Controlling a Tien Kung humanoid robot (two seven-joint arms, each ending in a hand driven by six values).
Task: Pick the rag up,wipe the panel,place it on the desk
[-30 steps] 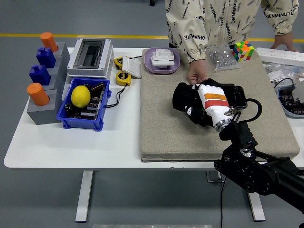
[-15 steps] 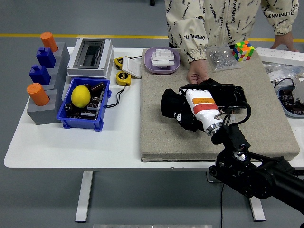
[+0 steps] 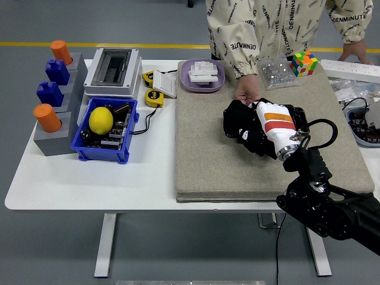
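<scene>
The right hand (image 3: 252, 126) presses a black rag (image 3: 237, 122) on the black panel (image 3: 208, 160), its fingers curled over the rag and holding it. A person's hand (image 3: 247, 93) rests on the grey mat just beside the rag, at the counter's (image 3: 89, 178) far side.

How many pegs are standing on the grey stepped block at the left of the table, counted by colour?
Orange pegs: 2, the far one and the near one.
Blue pegs: 2, one behind the other.
Total: 4 pegs on the grey stepped block.
</scene>
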